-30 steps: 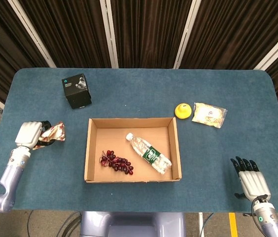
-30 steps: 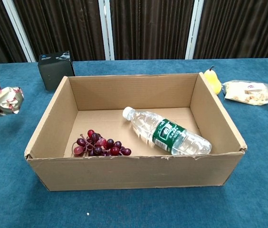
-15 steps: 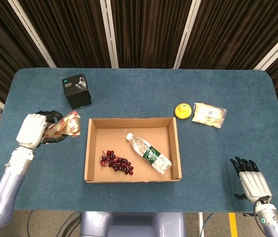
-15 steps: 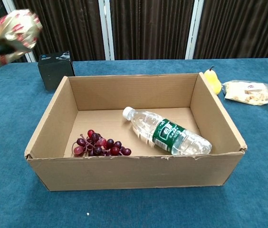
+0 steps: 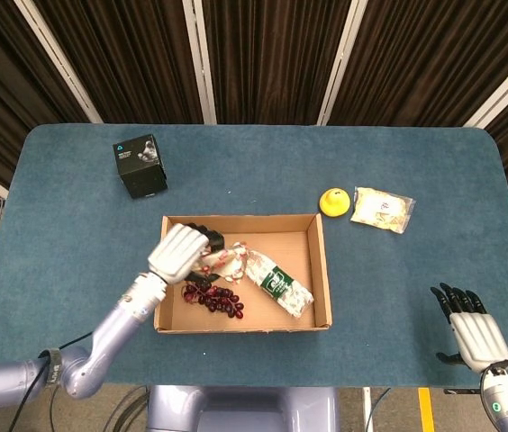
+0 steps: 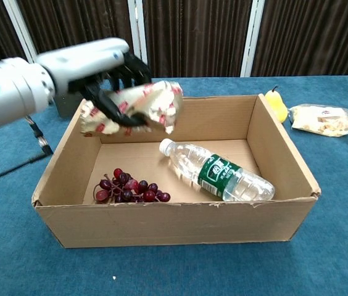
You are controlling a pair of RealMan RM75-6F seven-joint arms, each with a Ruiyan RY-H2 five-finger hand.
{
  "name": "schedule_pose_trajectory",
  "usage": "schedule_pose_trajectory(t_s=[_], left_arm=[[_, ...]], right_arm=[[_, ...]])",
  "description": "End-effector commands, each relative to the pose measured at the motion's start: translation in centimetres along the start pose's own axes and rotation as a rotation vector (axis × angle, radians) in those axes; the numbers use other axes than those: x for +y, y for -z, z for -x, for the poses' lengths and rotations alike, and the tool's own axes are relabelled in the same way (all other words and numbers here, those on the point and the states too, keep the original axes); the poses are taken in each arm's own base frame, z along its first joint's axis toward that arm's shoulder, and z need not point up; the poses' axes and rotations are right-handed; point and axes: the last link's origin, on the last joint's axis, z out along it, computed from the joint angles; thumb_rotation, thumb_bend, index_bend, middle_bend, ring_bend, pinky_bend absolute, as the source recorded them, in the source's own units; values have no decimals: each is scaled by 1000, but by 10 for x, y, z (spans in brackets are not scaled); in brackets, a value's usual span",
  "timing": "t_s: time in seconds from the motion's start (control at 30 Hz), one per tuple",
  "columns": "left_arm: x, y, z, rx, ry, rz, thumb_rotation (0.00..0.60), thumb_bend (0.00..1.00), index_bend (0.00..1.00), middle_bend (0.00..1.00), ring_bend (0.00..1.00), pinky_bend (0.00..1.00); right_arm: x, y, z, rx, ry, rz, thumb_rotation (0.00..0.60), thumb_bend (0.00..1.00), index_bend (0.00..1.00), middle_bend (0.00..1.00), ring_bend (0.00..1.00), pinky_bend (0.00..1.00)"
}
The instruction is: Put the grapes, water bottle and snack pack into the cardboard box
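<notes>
**Snack pack held over the open box**

Dark curtains with pale vertical strips close the background, and before them stands a table (image 5: 74,261) covered in blue cloth.

On the left hand (image 6: 94,74) the black fingers (image 6: 128,65) are curled around the snack pack (image 6: 138,108), a crumpled red and cream wrapper, and they grip it from the side. The pack hangs in the air over the left rear part of the cardboard box (image 6: 174,225), above the box floor and not touching it. In the head view the same hand (image 5: 180,252) covers the upper left corner of the box (image 5: 324,270), and the pack (image 5: 227,263) shows just to its right.

Inside the box, the grapes (image 6: 131,188) lie at the front left on the floor. The water bottle (image 6: 220,176) lies on its side beside them, with the white cap pointing to the back and the green label up.

The right hand (image 5: 472,331) is near the front right edge of the table, well apart from the box; its fingers are spread and hold nothing.

Behind the box on the right a yellow pear (image 6: 276,103) stands next to a clear bag of food (image 6: 323,119). At the rear left stands a small black box (image 5: 140,166)
</notes>
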Motion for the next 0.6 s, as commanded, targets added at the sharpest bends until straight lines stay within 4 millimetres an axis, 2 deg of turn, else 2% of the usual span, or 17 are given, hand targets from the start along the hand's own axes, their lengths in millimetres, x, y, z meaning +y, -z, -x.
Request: schedule_pose_trajectory(t_s=[0.03,0.13,0.3,0.47,0.6], left_arm=[[9,0,23,-140,-56,39,584,0,0,0,0,224],[11,5,21,-153,-68,56,567,0,0,0,0,165],[14,19,8,-121,-51,73,561,0,0,0,0,128],[9,45,-15,-56,-39,67,562,0,0,0,0,107],[-9,82,-35,18,-50,2,562,0,0,0,0,107]], right_arm=[[3,1,-1,7,-2,4,600,2,0,0,0,0],[3,2,-1,7,-2,5,600,2,0,0,0,0],[0,2,2,4,9,-3,600,2,0,0,0,0],[-3,2,3,3,17,-11,600,2,0,0,0,0],[-6,4,2,13,17,-21,600,2,0,0,0,0]])
